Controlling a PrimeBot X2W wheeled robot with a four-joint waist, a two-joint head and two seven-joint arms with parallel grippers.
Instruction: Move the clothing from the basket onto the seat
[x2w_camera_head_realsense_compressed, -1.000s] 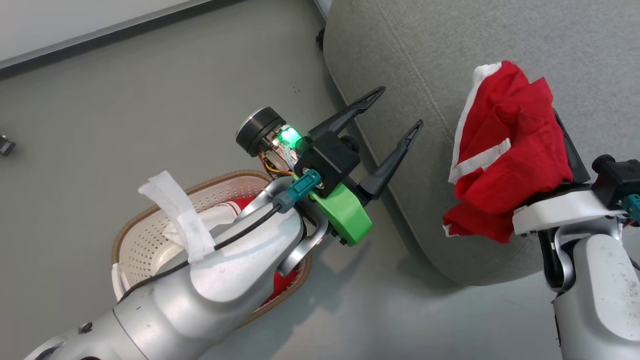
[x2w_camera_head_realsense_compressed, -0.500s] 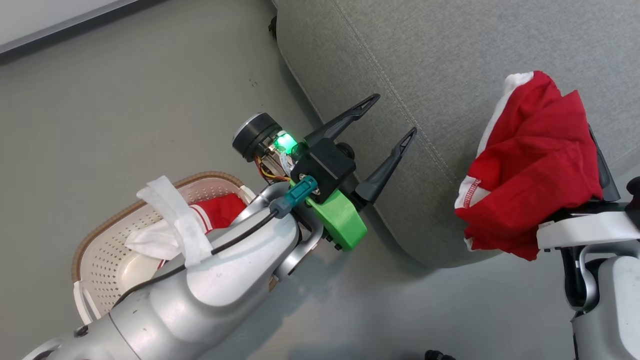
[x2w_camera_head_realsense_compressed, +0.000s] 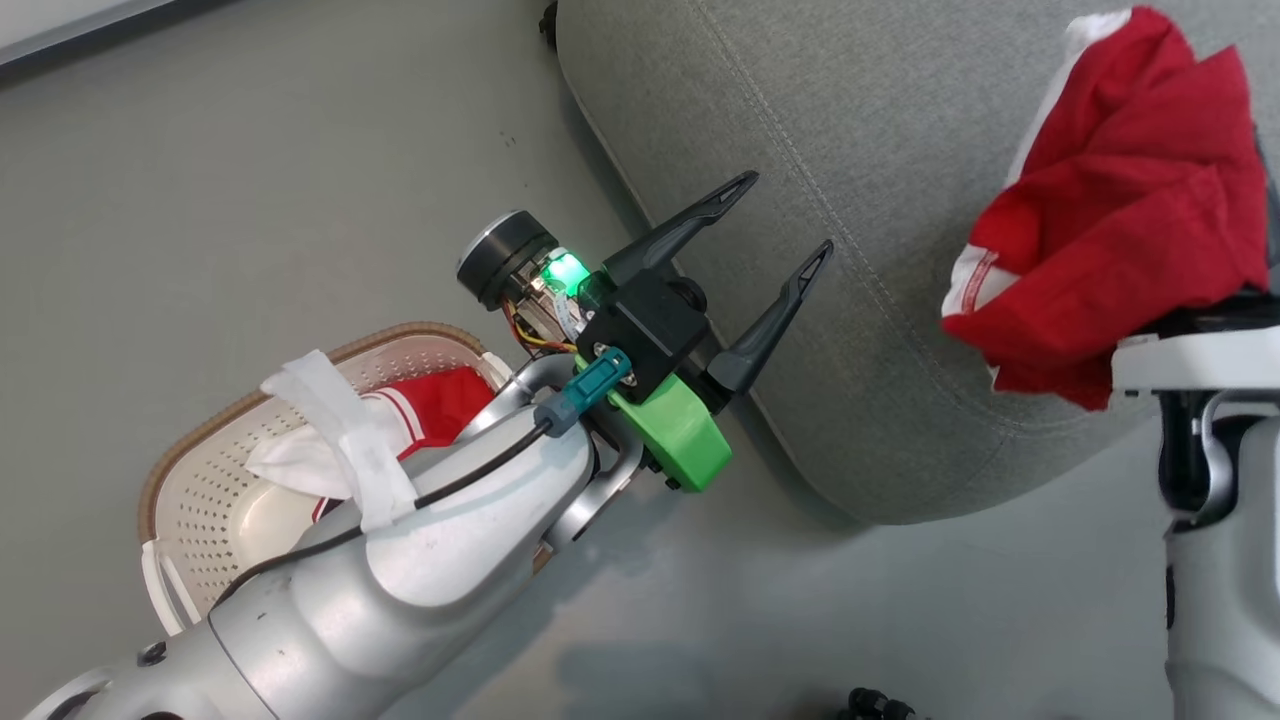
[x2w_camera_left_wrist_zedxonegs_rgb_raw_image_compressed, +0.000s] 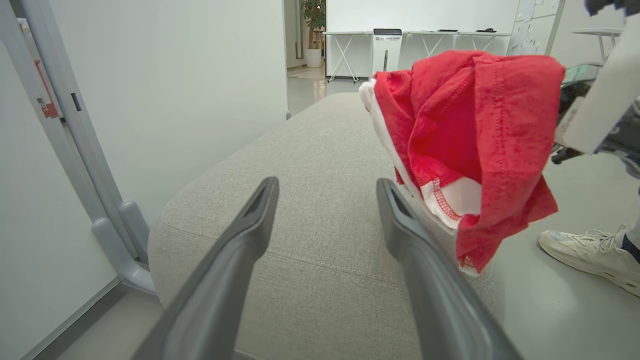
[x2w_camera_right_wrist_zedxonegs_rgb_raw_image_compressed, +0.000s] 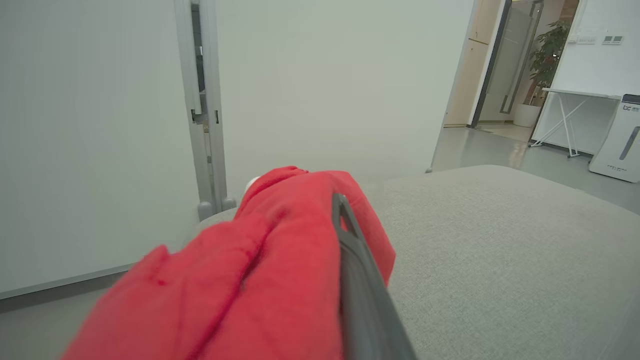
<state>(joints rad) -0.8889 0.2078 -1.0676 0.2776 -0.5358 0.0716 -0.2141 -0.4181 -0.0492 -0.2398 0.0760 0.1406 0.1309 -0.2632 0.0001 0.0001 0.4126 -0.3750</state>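
One red shirt (x2w_camera_head_realsense_compressed: 1120, 190) hangs bunched over my right gripper (x2w_camera_right_wrist_zedxonegs_rgb_raw_image_compressed: 320, 210), which is shut on it; one dark finger (x2w_camera_right_wrist_zedxonegs_rgb_raw_image_compressed: 352, 270) shows beside the cloth. In the head view the shirt is above the near right part of the light-grey seat (x2w_camera_head_realsense_compressed: 850, 150). In the left wrist view this red shirt (x2w_camera_left_wrist_zedxonegs_rgb_raw_image_compressed: 465, 130) is off the seat (x2w_camera_left_wrist_zedxonegs_rgb_raw_image_compressed: 310, 150). My left gripper (x2w_camera_head_realsense_compressed: 790, 215) is open and holds nothing, at the seat's front corner. The second red shirt (x2w_camera_head_realsense_compressed: 445, 405) lies in the cream basket (x2w_camera_head_realsense_compressed: 340, 352) on the floor, partly hidden by my left forearm.
White tape (x2w_camera_head_realsense_compressed: 340, 440) is wrapped on my left forearm. A person's pale shoe (x2w_camera_left_wrist_zedxonegs_rgb_raw_image_compressed: 590, 250) stands on the floor right of the seat. A grey door frame (x2w_camera_left_wrist_zedxonegs_rgb_raw_image_compressed: 75, 150) and a white wall lie left of the seat. A small dark object (x2w_camera_head_realsense_compressed: 870, 705) sits at the bottom edge.
The head camera has shifted. Against the seat, my right gripper has carried the red shirt up and farther over the cushion. My left gripper stays open at the seat's corner.
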